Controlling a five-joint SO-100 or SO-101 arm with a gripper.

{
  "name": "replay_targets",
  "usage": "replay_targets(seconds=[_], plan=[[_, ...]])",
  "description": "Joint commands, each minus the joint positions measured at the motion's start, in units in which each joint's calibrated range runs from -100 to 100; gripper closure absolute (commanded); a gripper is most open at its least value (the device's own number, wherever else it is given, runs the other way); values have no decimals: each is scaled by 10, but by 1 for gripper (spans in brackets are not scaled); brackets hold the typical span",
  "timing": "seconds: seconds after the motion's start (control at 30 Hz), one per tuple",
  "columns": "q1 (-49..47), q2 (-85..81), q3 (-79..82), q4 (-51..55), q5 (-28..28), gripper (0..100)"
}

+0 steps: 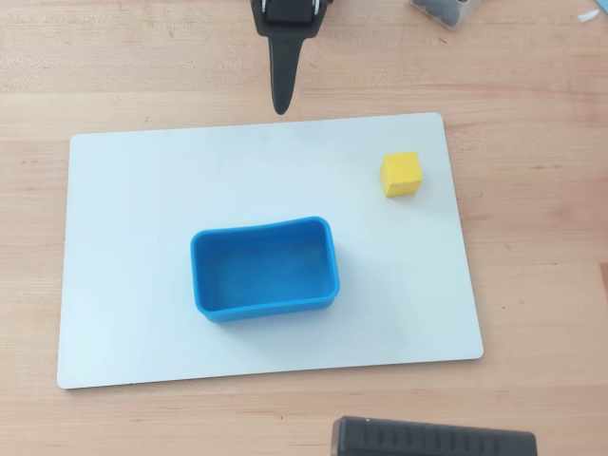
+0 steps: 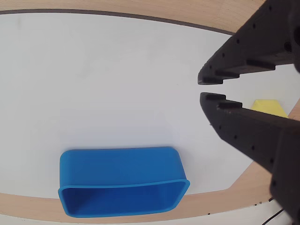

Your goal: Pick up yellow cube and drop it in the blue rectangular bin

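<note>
The yellow cube sits on the white board at its right side in the overhead view. In the wrist view only its top shows behind the lower finger. The blue rectangular bin stands empty near the board's middle; in the wrist view it is at the lower left. My gripper points down from the top edge, just above the board's far edge, well apart from both. In the wrist view my gripper holds nothing, its jaws almost together with a thin gap at the tips.
The white board lies on a wooden table. A black box sits at the bottom edge of the overhead view. A small clear container with dark contents is at the top right.
</note>
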Motion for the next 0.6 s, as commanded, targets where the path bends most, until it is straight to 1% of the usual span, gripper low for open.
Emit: replay_targets(seconds=[0.0,0.23,0.37,0.47,0.57], plan=[[-35,-24,1,-28,5,100],[-37,-24,1,-31,5,100],[-52,-24,-27,-39,21,100],[-72,24,-64,-63,21,100],[-73,141,-141,-97,21,100]])
